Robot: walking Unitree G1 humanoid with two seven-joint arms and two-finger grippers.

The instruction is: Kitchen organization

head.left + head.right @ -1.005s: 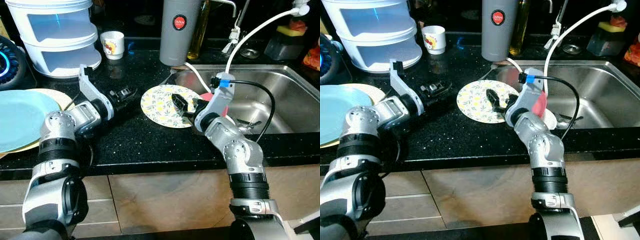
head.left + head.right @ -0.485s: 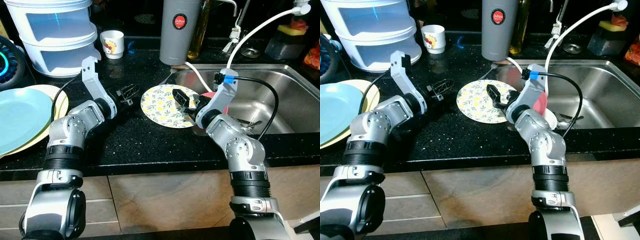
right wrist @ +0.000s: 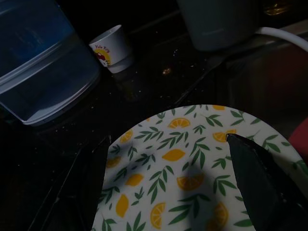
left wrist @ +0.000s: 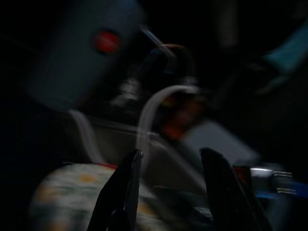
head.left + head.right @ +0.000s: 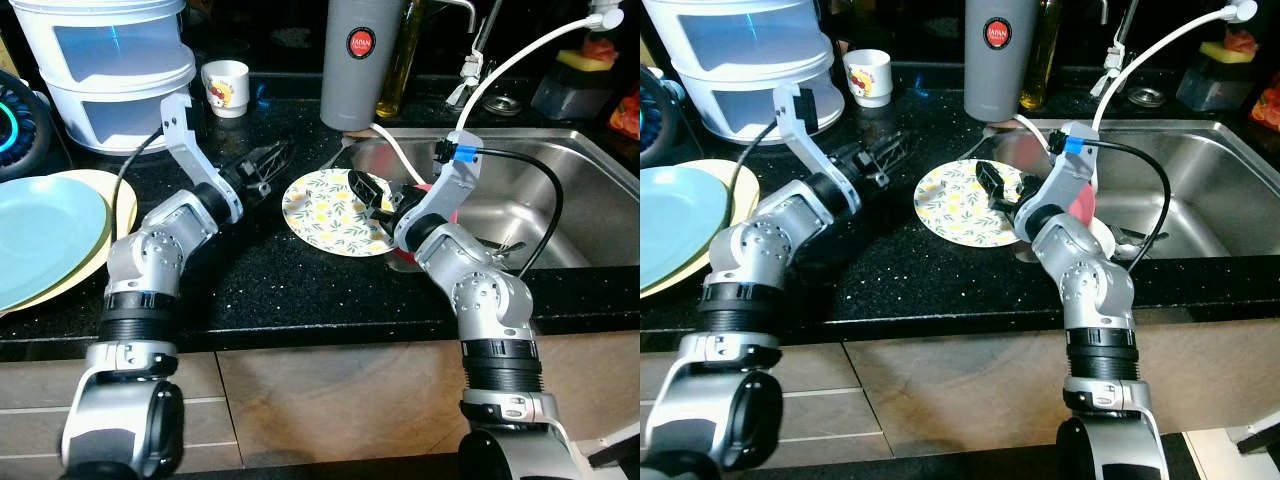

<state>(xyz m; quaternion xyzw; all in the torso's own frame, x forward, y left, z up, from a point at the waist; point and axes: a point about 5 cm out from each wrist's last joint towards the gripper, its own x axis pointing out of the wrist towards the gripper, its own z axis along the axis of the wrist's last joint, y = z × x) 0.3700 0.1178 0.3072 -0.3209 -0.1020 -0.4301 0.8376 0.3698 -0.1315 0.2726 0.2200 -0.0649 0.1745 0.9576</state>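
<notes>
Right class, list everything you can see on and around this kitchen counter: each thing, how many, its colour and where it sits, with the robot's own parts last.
Lemon-print plate: one, white with yellow lemons, on the counter at the sink's edge.
Counter: one, black speckled.
Sink: one, steel, on the right.
Flask: one, grey with a red badge, behind the plate.
Cup: one, white, printed, at the back.
Tiered container: one, white, back left.
Plates: two stacked, blue on cream, far left.
Hose: one, white, over the sink.
Left gripper: black, jaws open, left of the lemon plate.
Right gripper: black, jaws open, over the plate's right side.
</notes>
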